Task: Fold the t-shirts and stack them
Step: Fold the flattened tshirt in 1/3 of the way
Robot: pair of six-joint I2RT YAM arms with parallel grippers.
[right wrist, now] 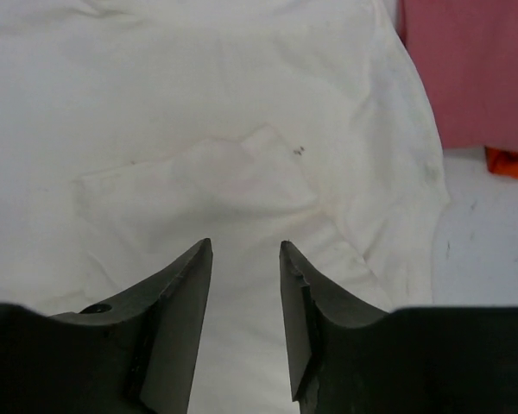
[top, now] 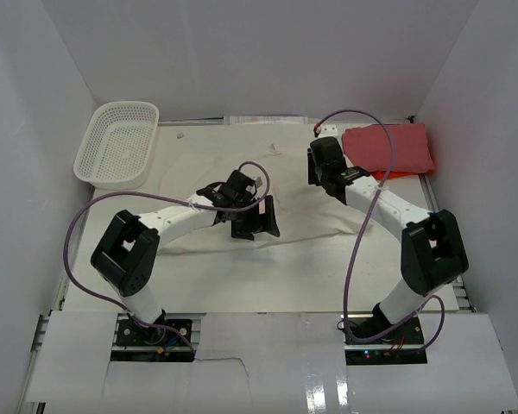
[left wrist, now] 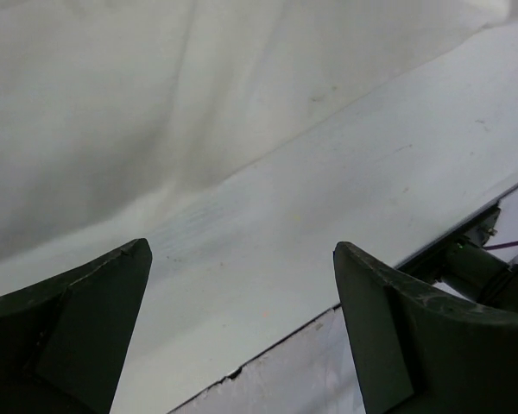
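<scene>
The left gripper (left wrist: 242, 250) hangs with its jaws fully apart and nothing between them, over the near edge of the cream-white t-shirt (top: 285, 177), which lies spread across the middle of the table (left wrist: 388, 164). The right gripper (right wrist: 246, 246) has its jaws partly apart, clamped on nothing, above a small raised flap (right wrist: 233, 177) of the same shirt; a tiny dark mark (right wrist: 299, 150) beside the flap is too small to read. The red t-shirt (top: 410, 151) lies folded at the far right corner, just beside the cream-white one.
</scene>
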